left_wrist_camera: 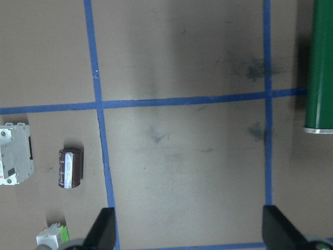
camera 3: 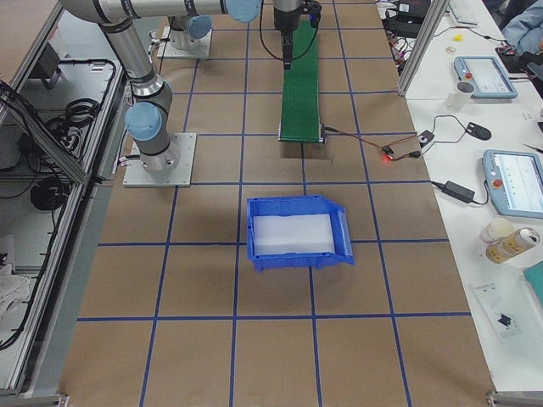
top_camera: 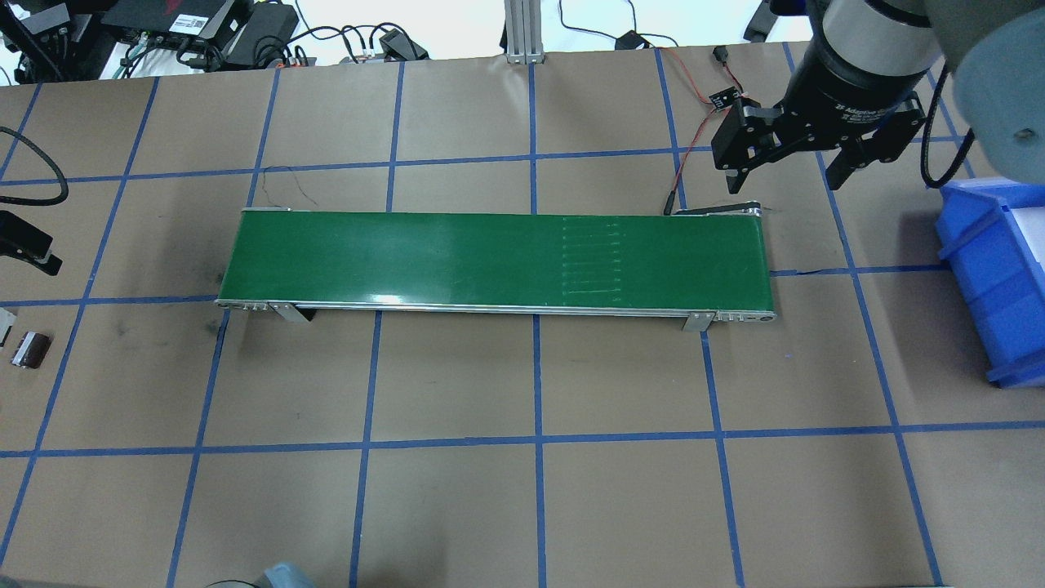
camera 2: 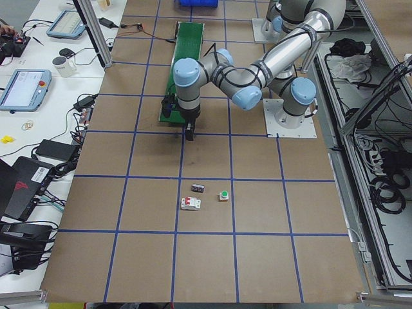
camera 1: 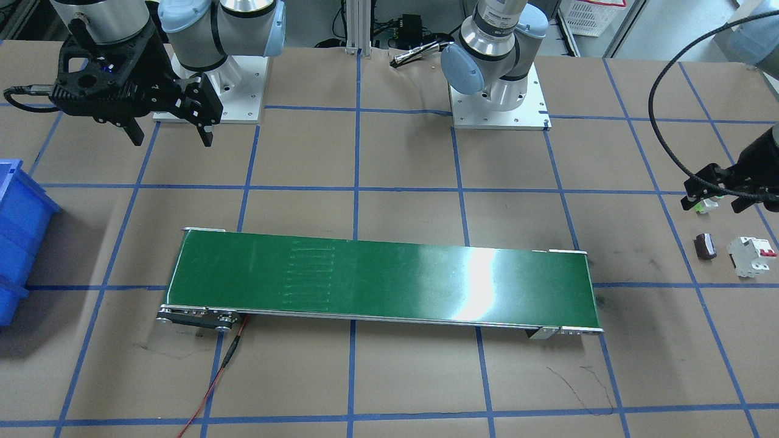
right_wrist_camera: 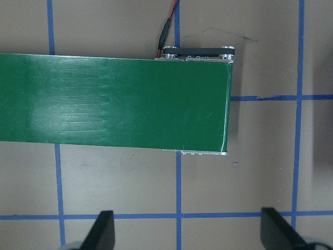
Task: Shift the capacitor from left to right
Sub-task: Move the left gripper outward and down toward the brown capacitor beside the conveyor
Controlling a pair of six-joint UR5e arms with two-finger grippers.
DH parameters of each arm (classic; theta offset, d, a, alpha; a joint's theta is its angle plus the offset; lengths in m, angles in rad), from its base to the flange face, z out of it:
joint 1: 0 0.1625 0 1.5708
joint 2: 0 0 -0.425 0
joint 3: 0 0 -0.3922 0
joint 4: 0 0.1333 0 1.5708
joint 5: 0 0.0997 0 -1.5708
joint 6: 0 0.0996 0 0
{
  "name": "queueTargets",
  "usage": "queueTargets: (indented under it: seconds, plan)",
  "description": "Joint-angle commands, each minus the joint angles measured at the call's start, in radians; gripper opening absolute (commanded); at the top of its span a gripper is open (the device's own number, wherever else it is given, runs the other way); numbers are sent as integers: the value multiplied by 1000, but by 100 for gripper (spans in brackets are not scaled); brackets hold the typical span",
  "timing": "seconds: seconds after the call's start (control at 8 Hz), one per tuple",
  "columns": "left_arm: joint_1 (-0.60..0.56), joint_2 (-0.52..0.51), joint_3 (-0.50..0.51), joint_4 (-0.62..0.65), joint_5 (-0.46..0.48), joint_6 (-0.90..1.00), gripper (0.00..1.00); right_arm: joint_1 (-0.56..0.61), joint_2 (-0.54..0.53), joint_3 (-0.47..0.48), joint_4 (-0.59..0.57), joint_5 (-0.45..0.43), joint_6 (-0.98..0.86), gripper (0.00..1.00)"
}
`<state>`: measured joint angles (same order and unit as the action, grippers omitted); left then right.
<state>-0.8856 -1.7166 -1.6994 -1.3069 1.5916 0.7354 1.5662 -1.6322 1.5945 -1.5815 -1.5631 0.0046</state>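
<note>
The capacitor (camera 1: 705, 246) is a stubby dark cylinder lying on its side on the brown table, between a white circuit breaker and a green-capped button. It also shows in the overhead view (top_camera: 31, 349), the exterior left view (camera 2: 198, 188) and the left wrist view (left_wrist_camera: 69, 167). My left gripper (camera 1: 718, 199) is open and empty and hovers above the table near the button. In the left wrist view the capacitor lies outside the left gripper (left_wrist_camera: 190, 232), beyond one finger (left_wrist_camera: 105, 228). My right gripper (top_camera: 784, 167) is open and empty, held high by the far end of the belt.
A green conveyor belt (camera 1: 383, 283) runs across the table's middle. A blue bin (top_camera: 992, 269) stands past its end on my right. The white circuit breaker (camera 1: 753, 255) and the button (camera 1: 706, 205) flank the capacitor. A red wire (camera 1: 210, 389) trails from the belt's end.
</note>
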Motion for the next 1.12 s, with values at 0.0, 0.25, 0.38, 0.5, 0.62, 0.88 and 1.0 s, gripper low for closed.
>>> queueTargets:
  seconds: [0.0,0.25,0.38,0.5,0.62,0.88,1.0]
  plan:
    - [80,-119,1,58,1,56,100,-1,0,1,0,0,0,100]
    - [89,-219,0,208,58,172,100,0,0,1,0,0,0,100]
    - [106,-254,4,236,70,211,100,0,0,1,0,0,0,100]
    - [114,-283,4,268,70,214,100,0,0,1,0,0,0,100]
    - [115,-308,4,285,70,219,100,0,2,1,0,0,0,100]
    - [117,-357,4,317,111,217,100,0,2,1,0,0,0,100]
    - [117,-368,0,318,116,217,100,0,2,1,0,0,0,100]
